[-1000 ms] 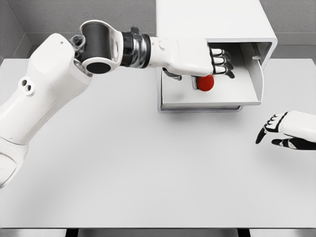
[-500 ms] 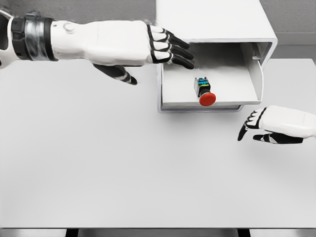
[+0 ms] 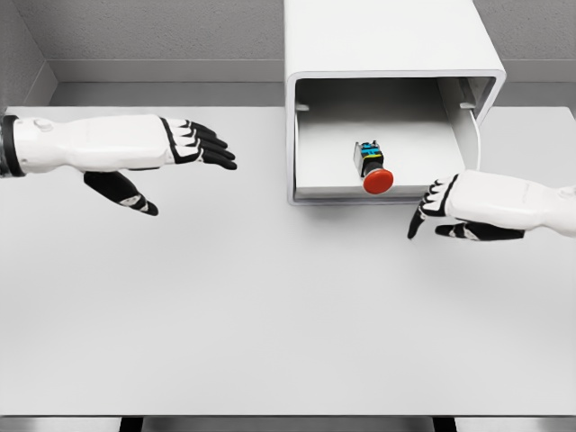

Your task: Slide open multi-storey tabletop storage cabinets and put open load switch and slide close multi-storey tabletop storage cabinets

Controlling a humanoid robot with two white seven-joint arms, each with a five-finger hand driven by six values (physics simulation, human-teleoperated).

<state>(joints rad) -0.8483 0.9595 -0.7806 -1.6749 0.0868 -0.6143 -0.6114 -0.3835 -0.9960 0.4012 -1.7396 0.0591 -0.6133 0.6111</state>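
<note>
The white storage cabinet (image 3: pixel 387 36) stands at the back of the table, right of centre, its top drawer (image 3: pixel 310 184) pulled out. Inside the drawer lies the load switch (image 3: pixel 373 167), a small dark body with a red round button facing the front. My left hand (image 3: pixel 193 148) hovers over the table well left of the cabinet, fingers stretched out and empty. My right hand (image 3: pixel 430 209) is just in front of the drawer's right front corner, fingers relaxed and pointing left, holding nothing.
The white table (image 3: pixel 270 306) spreads wide in front of the cabinet. A grey wall runs behind the table's back edge.
My left hand let go of the switch in the drawer and drew back far to the left. My right hand moved left and up toward the drawer's front.
</note>
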